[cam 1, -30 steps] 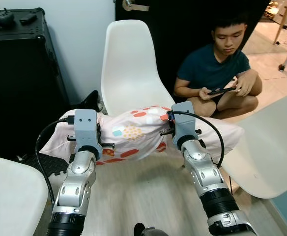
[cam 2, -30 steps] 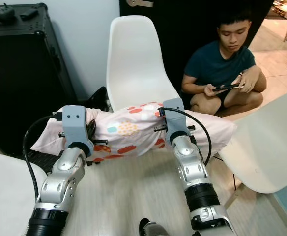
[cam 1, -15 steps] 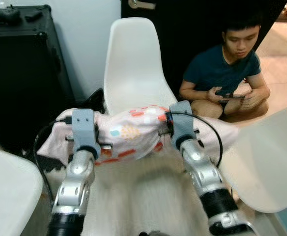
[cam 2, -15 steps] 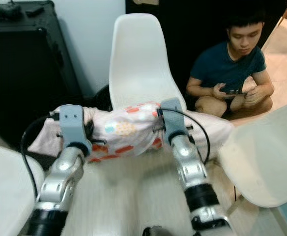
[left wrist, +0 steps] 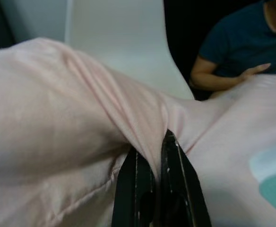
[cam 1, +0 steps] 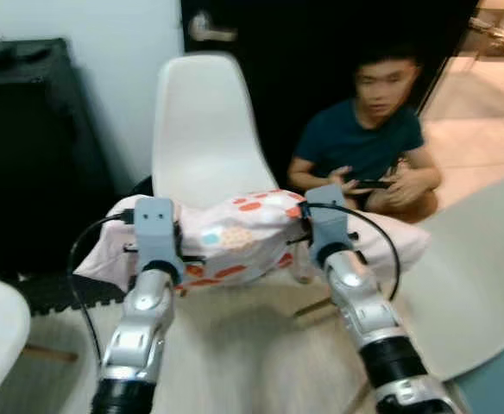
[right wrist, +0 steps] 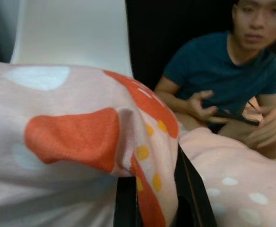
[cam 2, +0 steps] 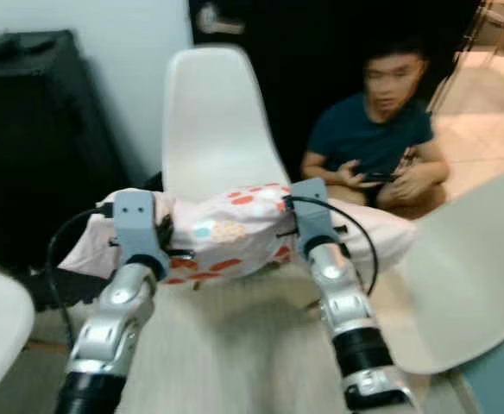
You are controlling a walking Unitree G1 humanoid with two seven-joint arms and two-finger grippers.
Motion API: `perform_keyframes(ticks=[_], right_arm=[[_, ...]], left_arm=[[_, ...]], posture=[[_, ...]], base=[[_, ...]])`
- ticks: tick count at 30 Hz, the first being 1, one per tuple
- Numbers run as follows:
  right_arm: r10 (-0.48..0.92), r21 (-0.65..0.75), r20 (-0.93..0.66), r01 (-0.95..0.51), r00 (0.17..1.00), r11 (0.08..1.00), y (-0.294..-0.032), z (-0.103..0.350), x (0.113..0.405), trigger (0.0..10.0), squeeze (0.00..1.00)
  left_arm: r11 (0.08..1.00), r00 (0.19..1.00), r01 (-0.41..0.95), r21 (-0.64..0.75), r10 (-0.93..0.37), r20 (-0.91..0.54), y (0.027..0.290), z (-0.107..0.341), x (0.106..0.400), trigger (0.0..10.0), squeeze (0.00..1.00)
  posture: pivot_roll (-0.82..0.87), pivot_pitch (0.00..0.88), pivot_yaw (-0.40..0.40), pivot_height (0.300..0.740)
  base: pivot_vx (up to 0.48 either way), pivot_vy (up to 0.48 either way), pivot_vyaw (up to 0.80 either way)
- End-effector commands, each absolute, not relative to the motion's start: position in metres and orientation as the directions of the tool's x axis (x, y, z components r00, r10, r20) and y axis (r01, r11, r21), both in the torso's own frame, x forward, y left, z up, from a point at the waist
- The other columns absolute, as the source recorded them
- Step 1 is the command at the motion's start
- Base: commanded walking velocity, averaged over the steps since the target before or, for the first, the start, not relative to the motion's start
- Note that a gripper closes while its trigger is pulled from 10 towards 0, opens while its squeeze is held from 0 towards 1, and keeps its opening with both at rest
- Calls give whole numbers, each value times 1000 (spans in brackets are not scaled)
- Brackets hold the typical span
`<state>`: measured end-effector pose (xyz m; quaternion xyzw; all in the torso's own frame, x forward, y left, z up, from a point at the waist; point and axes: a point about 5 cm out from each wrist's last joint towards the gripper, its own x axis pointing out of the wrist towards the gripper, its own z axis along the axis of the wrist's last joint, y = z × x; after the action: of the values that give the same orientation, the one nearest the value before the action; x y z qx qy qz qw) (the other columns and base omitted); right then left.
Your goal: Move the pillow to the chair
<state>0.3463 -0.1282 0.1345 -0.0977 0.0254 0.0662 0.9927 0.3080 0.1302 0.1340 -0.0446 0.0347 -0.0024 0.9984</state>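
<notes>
Left eye view shows a pale wood-look floor [cam 1: 235, 345] running up to a white wall [cam 1: 105, 34] and a dark door [cam 1: 321, 52] with a metal handle [cam 1: 202, 28]; a big black case [cam 1: 28, 147] stands against the wall on the left. A white moulded chair [cam 1: 204, 129], smooth and curved like a shell, faces the robot with its seat just behind the pillow [cam 1: 235, 237]. That pillow is soft and slack, pale pink cloth printed with orange, white and pale blue patches, and it hangs in the air between the two silver arms, sagging at both ends. The left claw [left wrist: 150, 165] is pressed together on a gathered fold of the plain pink fabric; the right claw [right wrist: 150, 189] pinches a bunched ridge of the spotted cloth. Another pale chair shell [cam 1: 468, 276] sits close on the right. Beyond the pillow a person [cam 1: 364, 147] in a dark teal shirt sits cross-legged on the floor, holding a phone [cam 1: 373, 183].
</notes>
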Motion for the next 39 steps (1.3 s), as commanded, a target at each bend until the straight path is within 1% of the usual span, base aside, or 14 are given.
perform_keyframes(ticks=[1, 10, 21, 39], right_arm=[[160, -187, 15, -155, 987, 970, -120, 150, 348, 10000, 0], [161, -186, 16, -155, 987, 970, -120, 150, 349, 10000, 0], [161, -182, 15, -156, 987, 971, -119, 149, 348, 10000, 0], [158, -161, 3, -156, 987, 975, -118, 148, 348, 10000, 0]], left_arm=[[994, 997, 33, -108, -41, -73, 127, 134, 307, 10000, 0], [994, 998, 32, -101, -38, -52, 127, 136, 307, 10000, 0], [998, 999, 26, -66, -29, -46, 129, 137, 305, 10000, 0], [999, 999, 19, -46, -21, -47, 131, 137, 306, 10000, 0]], posture=[[-20, 103, -84, 740], [-20, 107, -82, 740], [-16, 110, -80, 740], [-13, 109, -76, 740]], base=[[0, 480, 0], [0, 475, 0], [0, 0, 0], [0, 0, 0]])
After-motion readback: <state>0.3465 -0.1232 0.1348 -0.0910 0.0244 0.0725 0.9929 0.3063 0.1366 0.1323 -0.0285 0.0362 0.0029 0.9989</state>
